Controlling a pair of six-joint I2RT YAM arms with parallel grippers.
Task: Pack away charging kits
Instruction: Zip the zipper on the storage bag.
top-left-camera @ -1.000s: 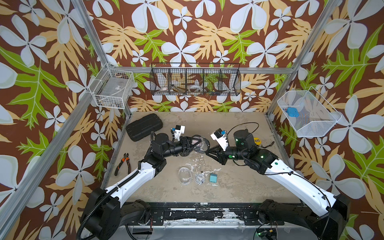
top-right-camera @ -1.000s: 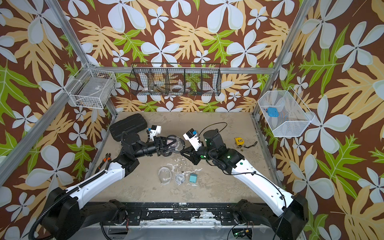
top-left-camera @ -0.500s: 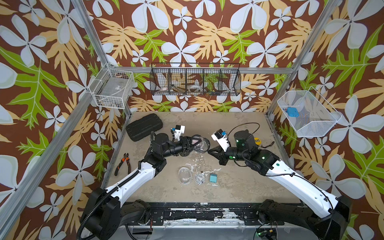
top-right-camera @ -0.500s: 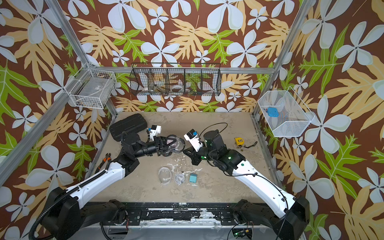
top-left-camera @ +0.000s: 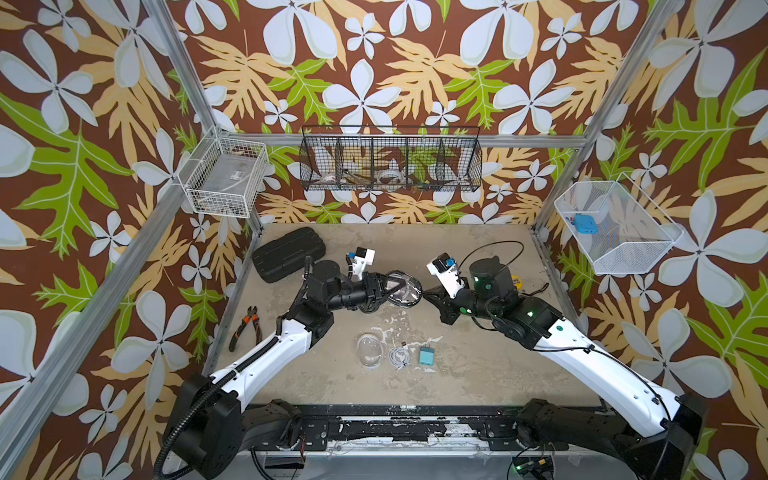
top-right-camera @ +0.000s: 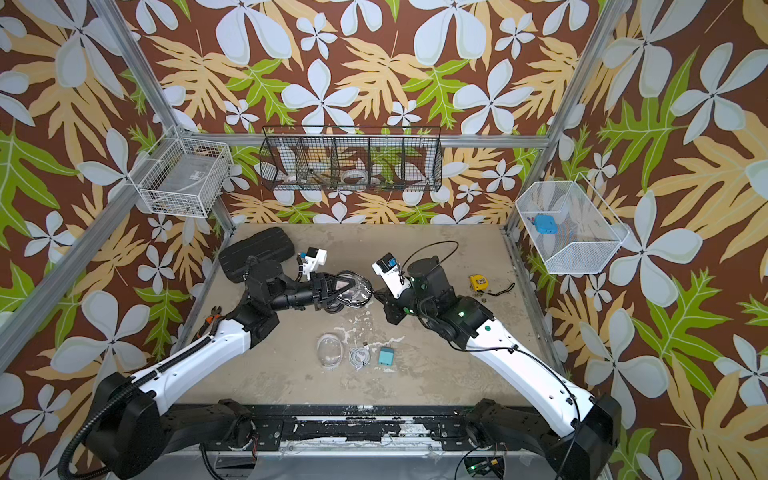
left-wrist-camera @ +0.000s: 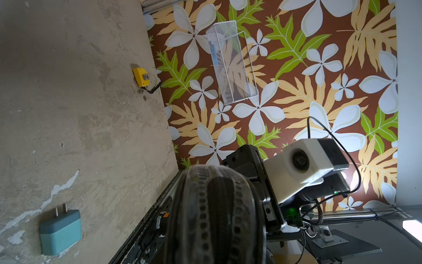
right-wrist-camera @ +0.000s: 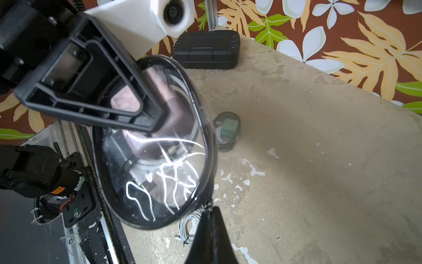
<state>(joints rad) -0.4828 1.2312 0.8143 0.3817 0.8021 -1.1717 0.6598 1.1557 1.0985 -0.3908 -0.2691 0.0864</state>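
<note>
The left jaws grasp the black-rimmed pouch [right-wrist-camera: 159, 164] and hold it tilted above the worktop [top-left-camera: 478, 365], apparently to offer its zip end to the other arm. A dusty pink plug block [right-wrist-camera: 175, 114] shows through its clear wall. The right jaws are clenched at that rim, probably to work the zip, though the pull is too small to tell. A clear pouch [top-left-camera: 369, 351], coiled cable [top-left-camera: 398, 357] and teal plug block [top-left-camera: 426, 356] lie unpacked nearby.

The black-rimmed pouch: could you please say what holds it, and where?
The left gripper clamps the black-rimmed pouch across its clear faces; the right gripper seems to pinch its zipper end.
</note>
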